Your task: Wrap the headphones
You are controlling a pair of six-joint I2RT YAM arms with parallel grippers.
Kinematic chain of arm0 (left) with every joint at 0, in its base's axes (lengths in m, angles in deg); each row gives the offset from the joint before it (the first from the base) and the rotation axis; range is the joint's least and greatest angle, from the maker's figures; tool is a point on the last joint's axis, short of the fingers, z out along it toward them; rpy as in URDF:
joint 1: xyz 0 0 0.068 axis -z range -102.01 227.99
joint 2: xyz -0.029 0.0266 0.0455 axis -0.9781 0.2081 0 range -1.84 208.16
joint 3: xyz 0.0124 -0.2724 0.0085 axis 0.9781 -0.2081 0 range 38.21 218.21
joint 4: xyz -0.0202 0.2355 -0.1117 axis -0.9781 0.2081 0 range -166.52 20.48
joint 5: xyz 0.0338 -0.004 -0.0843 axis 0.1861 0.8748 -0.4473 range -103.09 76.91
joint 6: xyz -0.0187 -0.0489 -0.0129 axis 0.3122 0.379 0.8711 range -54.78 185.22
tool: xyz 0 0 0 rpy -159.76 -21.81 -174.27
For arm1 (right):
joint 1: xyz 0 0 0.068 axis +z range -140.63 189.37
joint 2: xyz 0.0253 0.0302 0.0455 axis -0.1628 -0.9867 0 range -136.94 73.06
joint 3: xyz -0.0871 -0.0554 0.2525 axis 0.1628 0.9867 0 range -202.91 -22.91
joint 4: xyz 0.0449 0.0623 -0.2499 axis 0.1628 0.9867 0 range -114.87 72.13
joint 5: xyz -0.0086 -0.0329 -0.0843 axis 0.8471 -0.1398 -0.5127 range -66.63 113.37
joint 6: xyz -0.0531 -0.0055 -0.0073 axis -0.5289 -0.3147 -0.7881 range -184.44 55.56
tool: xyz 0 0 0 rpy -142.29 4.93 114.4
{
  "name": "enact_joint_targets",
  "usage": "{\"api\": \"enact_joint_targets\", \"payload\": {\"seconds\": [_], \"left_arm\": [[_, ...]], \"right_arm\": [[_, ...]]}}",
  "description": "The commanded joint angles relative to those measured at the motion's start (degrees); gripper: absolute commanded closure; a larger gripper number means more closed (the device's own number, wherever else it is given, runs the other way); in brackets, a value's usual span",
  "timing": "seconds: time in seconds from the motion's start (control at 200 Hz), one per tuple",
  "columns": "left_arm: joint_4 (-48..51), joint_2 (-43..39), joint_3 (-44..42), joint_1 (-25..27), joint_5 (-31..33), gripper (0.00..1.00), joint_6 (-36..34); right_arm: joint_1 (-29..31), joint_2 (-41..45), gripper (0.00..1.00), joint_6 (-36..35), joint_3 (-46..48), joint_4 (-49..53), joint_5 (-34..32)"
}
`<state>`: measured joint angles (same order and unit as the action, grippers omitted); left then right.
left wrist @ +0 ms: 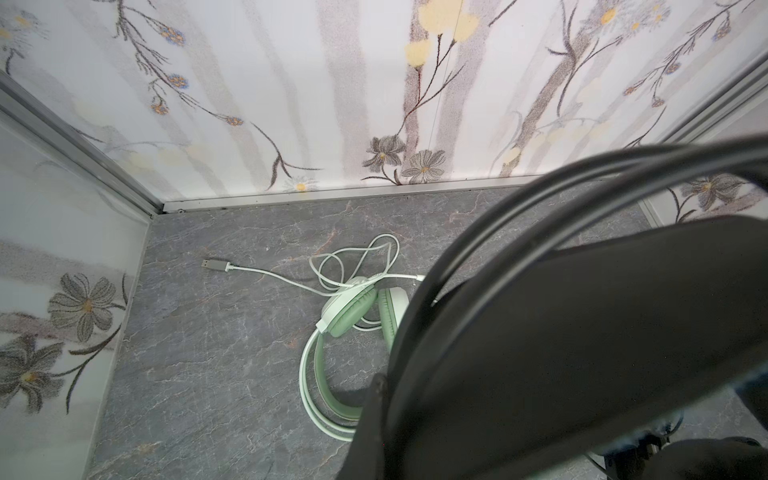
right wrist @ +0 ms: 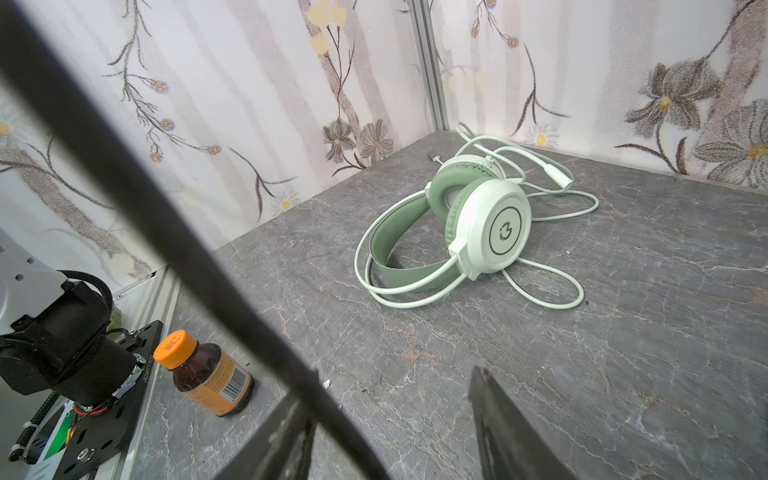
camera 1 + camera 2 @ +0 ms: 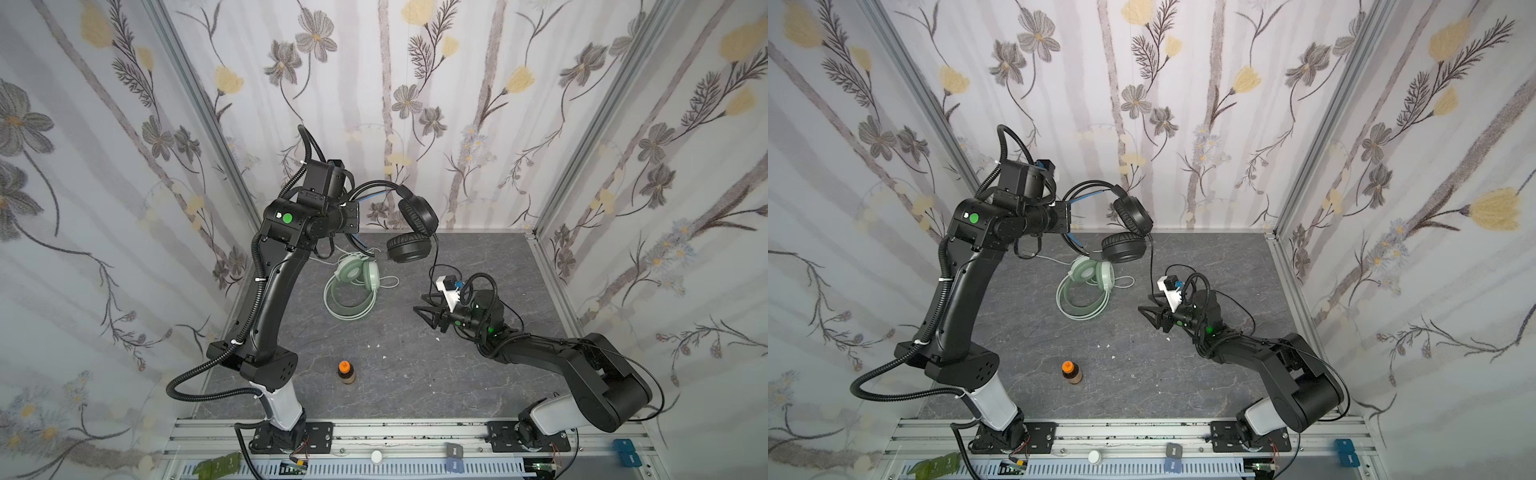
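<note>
Overhead, the left gripper (image 3: pixel 352 199) clenches the black headset (image 3: pixel 417 216), hung at upper centre above the mint-green headset (image 3: pixel 347 270). The right gripper (image 3: pixel 419 302), jaws apart around the black cable (image 2: pixel 166 227), should pinch squarely before winding.

Blocked mid-rear by green headset (image 3: pixel 353 286), front centre by bottle (image 3: pixel 345 372); crossed by hanging black cable (image 3: pixel 435 259); open across front-right table (image 3: pixel 415 374).

Left gripper (image 3: pixel 352 216) high, closed; right gripper (image 3: pixel 424 304) low, parted
</note>
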<state>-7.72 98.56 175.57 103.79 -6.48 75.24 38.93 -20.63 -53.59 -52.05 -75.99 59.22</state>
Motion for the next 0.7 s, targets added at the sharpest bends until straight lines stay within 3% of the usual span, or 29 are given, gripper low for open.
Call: {"api": "enact_joint_targets", "payload": {"seconds": [0.0, 0.2, 0.42, 0.694], "left_arm": [[-2.2, -0.2, 0.6, -0.4, -1.2, 1.0, 2.5], [-2.2, -0.5, 0.7, -0.9, -1.3, 1.0, 3.0], [-2.7, -0.6, 0.7, -1.6, -1.9, 1.0, 3.4], [-2.5, -0.8, 0.6, -2.1, -1.8, 1.0, 3.8]], "right_arm": [[0.0, -0.4, 0.48, -1.1, 0.0, -1.2, 0.6], [0.0, -0.3, 0.63, -2.0, -0.1, 0.5, -0.3], [-0.1, 0.6, 0.56, -3.0, 0.8, 1.5, -0.9], [-0.2, 0.5, 0.6, -3.7, 1.2, 2.1, -2.2]]}}
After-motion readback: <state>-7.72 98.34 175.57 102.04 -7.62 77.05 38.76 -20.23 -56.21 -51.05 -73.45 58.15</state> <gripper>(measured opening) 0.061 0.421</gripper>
